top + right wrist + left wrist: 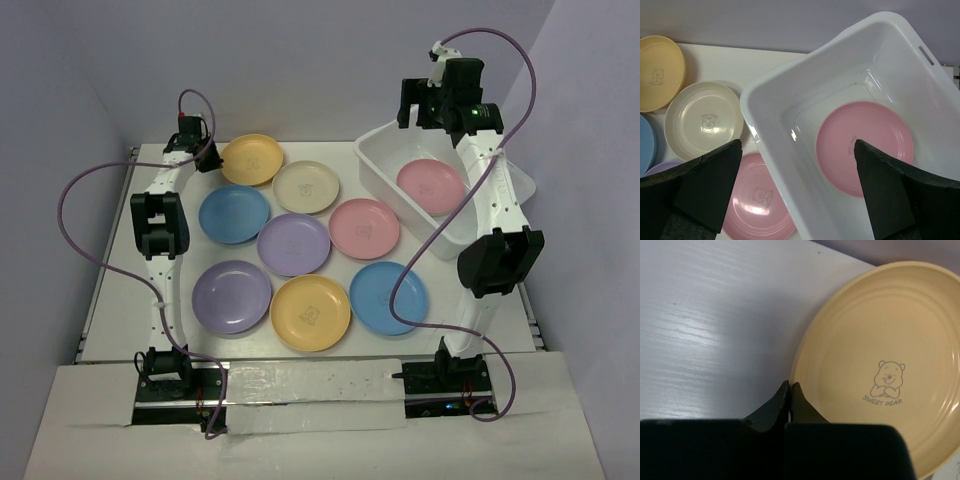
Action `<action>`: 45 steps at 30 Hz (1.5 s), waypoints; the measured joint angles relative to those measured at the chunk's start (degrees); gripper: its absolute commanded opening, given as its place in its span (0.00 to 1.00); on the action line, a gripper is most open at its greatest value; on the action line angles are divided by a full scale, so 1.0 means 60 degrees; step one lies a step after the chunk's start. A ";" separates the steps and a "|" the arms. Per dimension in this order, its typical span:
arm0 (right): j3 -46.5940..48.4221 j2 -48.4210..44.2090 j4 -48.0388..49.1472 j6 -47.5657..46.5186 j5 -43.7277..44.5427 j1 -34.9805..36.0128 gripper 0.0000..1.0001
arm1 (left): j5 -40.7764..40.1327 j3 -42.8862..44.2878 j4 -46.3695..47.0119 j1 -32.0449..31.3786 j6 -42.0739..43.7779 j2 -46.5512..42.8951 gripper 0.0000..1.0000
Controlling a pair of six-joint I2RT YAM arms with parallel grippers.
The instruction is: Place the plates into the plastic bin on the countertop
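Your left gripper (790, 386) is sitting fully closed at the far yellow plate's (880, 340) left rim; be confirming the catch before lifting. Your right gripper (797, 145) is hovering open over the plastic bin (805, 85), far right.

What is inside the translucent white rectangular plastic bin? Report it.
One round pink plastic plate lies flat on the floor of the white plastic bin. Anything beneath that plate is covered and cannot be seen.
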 measured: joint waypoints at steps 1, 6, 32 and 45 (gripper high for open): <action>-0.0027 0.0000 -0.0002 0.0000 -0.0004 0.0002 1.00 | -0.0002 0.0000 -0.0024 0.0007 -0.0049 0.0004 0.00; -0.0076 0.0000 -0.0030 0.0033 -0.0042 0.0127 1.00 | -0.0017 0.0089 -0.0066 0.0144 -0.0366 -0.0003 0.00; 0.0821 0.1262 -0.0020 0.1110 -0.2141 0.2116 0.98 | 0.3986 -0.4592 0.0888 -0.1325 0.2051 -0.6347 0.00; 0.0798 0.1572 -0.0032 0.0750 -0.2328 0.2362 0.67 | 0.4754 -0.4697 0.0764 -0.1739 0.2714 -0.6663 0.00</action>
